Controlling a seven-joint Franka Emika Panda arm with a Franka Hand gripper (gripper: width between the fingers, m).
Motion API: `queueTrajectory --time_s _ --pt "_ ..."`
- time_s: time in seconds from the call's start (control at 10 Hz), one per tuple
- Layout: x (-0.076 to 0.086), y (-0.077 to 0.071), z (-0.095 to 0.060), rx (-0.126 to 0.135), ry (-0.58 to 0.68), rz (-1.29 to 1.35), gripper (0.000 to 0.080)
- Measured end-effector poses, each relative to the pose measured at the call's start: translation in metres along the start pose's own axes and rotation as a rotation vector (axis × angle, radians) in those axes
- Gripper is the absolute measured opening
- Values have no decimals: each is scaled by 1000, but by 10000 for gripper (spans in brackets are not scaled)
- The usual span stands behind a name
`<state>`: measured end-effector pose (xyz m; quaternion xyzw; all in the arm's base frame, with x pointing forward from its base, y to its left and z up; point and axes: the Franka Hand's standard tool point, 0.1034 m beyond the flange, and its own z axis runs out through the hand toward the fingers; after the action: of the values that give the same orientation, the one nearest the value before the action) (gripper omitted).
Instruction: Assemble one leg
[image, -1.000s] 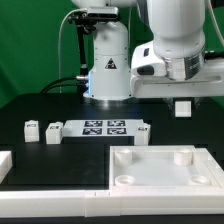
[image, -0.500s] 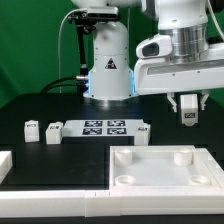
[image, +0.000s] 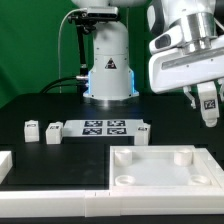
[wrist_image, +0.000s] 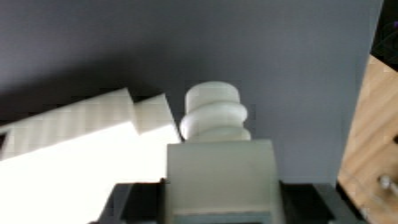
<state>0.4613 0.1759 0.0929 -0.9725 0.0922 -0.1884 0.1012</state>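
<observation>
My gripper (image: 208, 110) is shut on a leg (image: 209, 102), a small white post with a black-and-white tag, and holds it in the air at the exterior view's right, above and behind the far right corner of the large white panel (image: 160, 178). In the wrist view the leg (wrist_image: 221, 150) fills the space between my dark fingers (wrist_image: 139, 205), with its rounded peg end (wrist_image: 212, 98) pointing away. The panel corner (wrist_image: 80, 130) shows beside and below it. Three more legs stand on the table: two at the exterior view's left (image: 30, 128) (image: 52, 131) and one near the middle (image: 146, 131).
The marker board (image: 104, 127) lies in the middle of the black table, in front of the robot base (image: 108, 70). A white part (image: 4, 162) lies at the left edge. A tan surface (wrist_image: 377, 120) shows at one edge of the wrist view.
The gripper has moved to the exterior view's right with the leg still in it, and the wrist has turned and tilted. The parts on the table have not moved.
</observation>
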Motion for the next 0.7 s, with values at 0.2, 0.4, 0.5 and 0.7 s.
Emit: queueTrajectory --time_s 0.2,0.4,0.5,0.7 --pt "47 24 14 -23 26 -157 290" --pt "77 32 24 -31 56 -231 290" --pt "94 41 26 -40 77 -251 290" --pt "98 42 29 -41 81 -250 290"
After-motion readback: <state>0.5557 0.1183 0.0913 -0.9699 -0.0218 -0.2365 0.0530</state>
